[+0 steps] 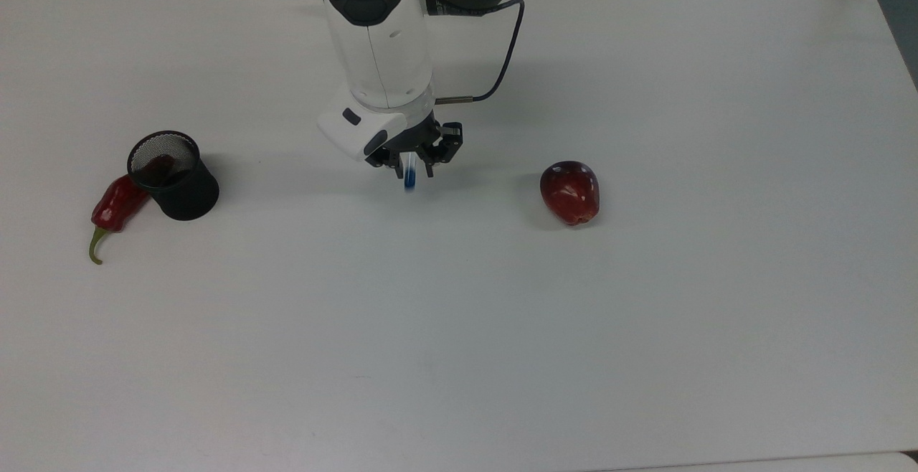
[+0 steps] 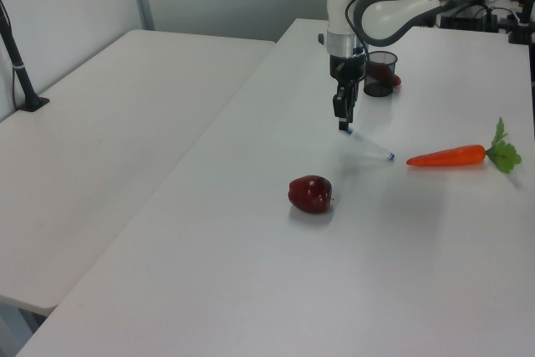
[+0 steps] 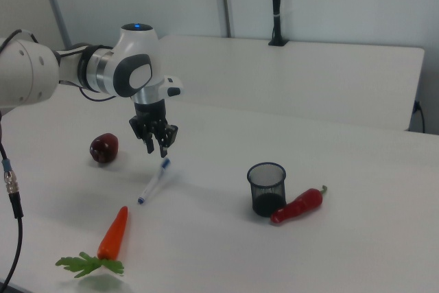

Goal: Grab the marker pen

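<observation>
The marker pen (image 3: 153, 183), a slim white barrel with a blue cap, is slanted in mid-air above the white table (image 3: 357, 238) just below my gripper (image 3: 157, 149). Its blue capped end points up toward the fingertips, with a small gap between them in the right view. In the left view the pen (image 2: 370, 145) runs from under the gripper (image 2: 343, 125) toward the carrot. From the top view, a short blue and white piece of the pen (image 1: 409, 176) shows between the spread fingers of the gripper (image 1: 411, 163). The gripper is open and holds nothing.
A red apple (image 1: 570, 192) sits to the top view's right of the gripper. A black mesh cup (image 1: 172, 174) with a red chilli (image 1: 115, 206) leaning on it stands at the top view's left. An orange carrot (image 3: 113, 232) lies near the pen's far tip.
</observation>
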